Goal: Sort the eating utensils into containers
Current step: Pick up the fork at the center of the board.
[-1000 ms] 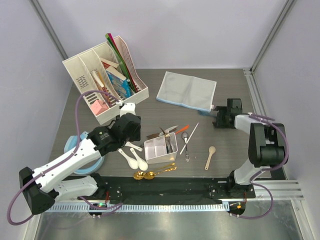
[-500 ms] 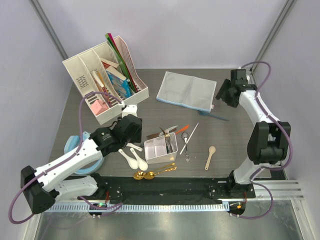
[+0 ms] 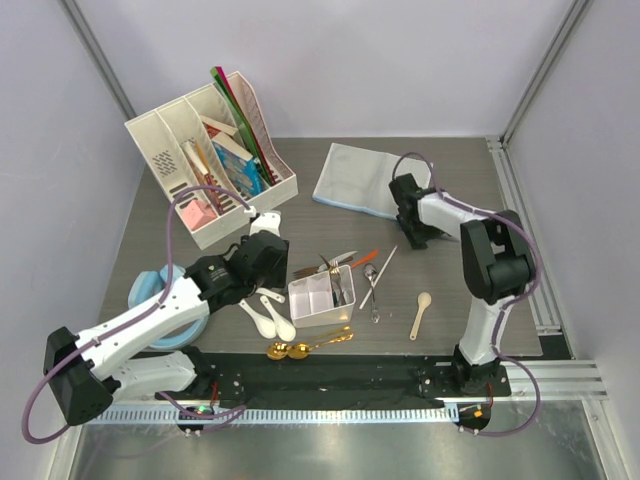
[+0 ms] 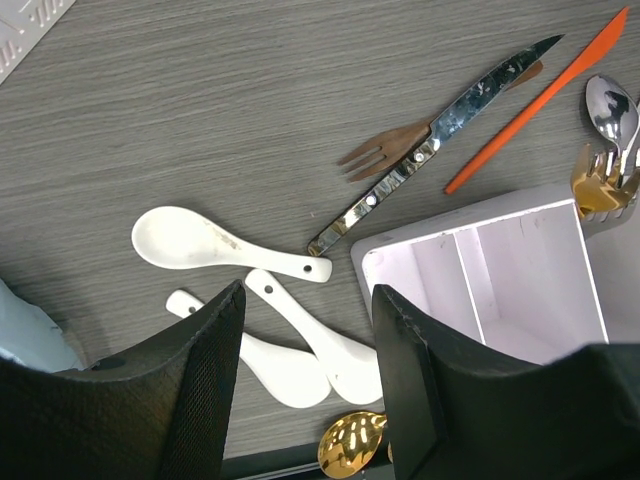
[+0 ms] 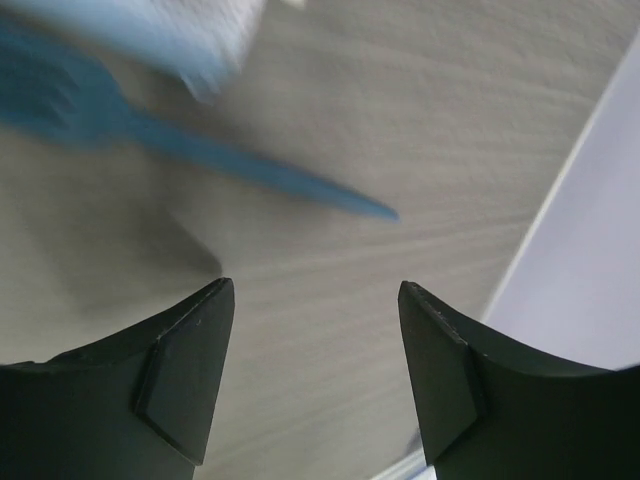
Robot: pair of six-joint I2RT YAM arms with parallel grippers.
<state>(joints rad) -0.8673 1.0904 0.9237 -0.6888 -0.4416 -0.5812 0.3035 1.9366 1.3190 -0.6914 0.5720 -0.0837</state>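
The left gripper (image 4: 309,292) hangs with its fingers partly open over the white ceramic spoons (image 4: 215,243). There are three of them, lying close together on the surface (image 3: 300,215). One spoon sits directly between the fingers. In the wrist view its long axis slants from the handle tip at upper left to the bowl at lower right, so the jaws would meet the handle at an angle, not squarely. A second spoon lies just to its left and the third just beyond, turned sideways. The left arm is much the nearer to these.

Nearer the arm bases lie two gold spoons (image 3: 297,349). Just right of the white spoons stands the one container (image 4: 480,265). Two of its narrow compartments are bare. The right one holds a gold fork (image 4: 598,188) and silver pieces too crowded to count.

Beyond the container lie one knife (image 4: 430,140), one brown fork (image 4: 380,152) touching it, and one orange piece (image 4: 535,100). To the right are one silver spoon (image 3: 371,285), one thin silver piece (image 3: 382,270) and one wooden spoon (image 3: 420,315).

Farther right, the right gripper (image 5: 315,285) is near a corner of the cloth (image 3: 370,180), fingers apart and holding nothing. One blue fork (image 5: 200,150), blurred, lies just ahead of it with tines left and handle tip right. Its axis runs along the line between the fingers, so I judge a wrist turn is needed to grasp it. The right arm is the nearer to it.
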